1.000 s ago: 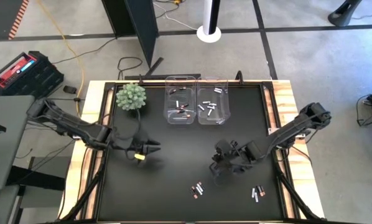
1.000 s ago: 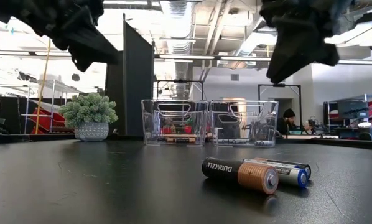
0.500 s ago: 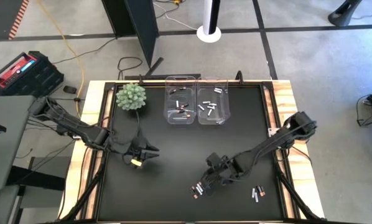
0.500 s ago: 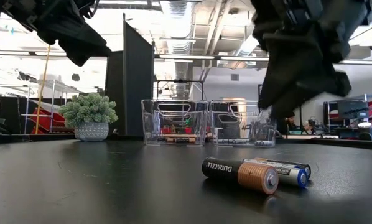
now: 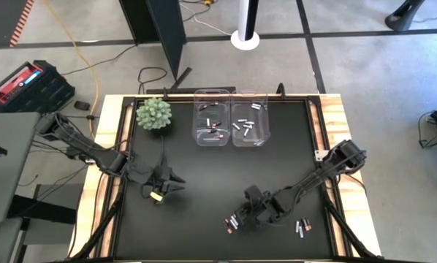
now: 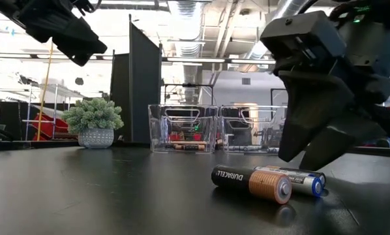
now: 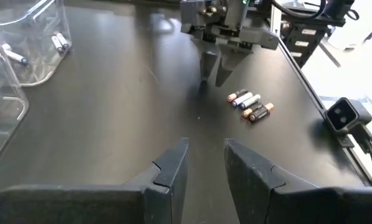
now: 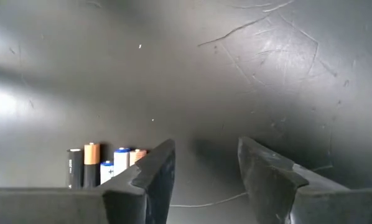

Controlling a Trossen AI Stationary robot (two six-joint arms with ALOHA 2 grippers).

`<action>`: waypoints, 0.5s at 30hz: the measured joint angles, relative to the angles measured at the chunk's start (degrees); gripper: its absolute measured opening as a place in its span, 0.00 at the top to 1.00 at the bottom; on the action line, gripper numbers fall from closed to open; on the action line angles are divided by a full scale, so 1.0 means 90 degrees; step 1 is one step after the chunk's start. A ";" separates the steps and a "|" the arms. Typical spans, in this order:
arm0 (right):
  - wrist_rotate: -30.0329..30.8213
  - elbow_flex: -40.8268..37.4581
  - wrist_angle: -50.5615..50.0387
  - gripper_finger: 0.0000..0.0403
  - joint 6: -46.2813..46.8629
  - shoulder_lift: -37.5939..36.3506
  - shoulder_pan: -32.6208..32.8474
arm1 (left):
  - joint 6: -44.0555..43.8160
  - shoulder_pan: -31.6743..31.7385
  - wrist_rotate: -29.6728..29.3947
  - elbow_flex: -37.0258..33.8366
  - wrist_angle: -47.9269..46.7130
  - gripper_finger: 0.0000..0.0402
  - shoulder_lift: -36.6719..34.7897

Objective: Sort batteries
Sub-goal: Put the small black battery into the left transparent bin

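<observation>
I have the right tool (image 5: 242, 216) down low over the desk (image 5: 196, 190) with its fingers apart and nothing between them, just beside the loose batteries (image 5: 232, 222) near the front edge, so I judge this is the reach for the next cell. Next I'd centre the fingers over one battery, then close. My left tool (image 5: 162, 191) hangs part-open and empty, well apart.

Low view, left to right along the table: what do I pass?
Potted plant → clear bin with dark batteries → second clear bin → Duracell battery → blue-tipped battery → right claw, open.
</observation>
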 joint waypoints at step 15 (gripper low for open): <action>0.0511 0.1467 -0.1694 0.61 0.0019 0.0085 0.0733 | 0.0131 -0.0131 0.0005 0.0002 -0.0472 0.75 0.0002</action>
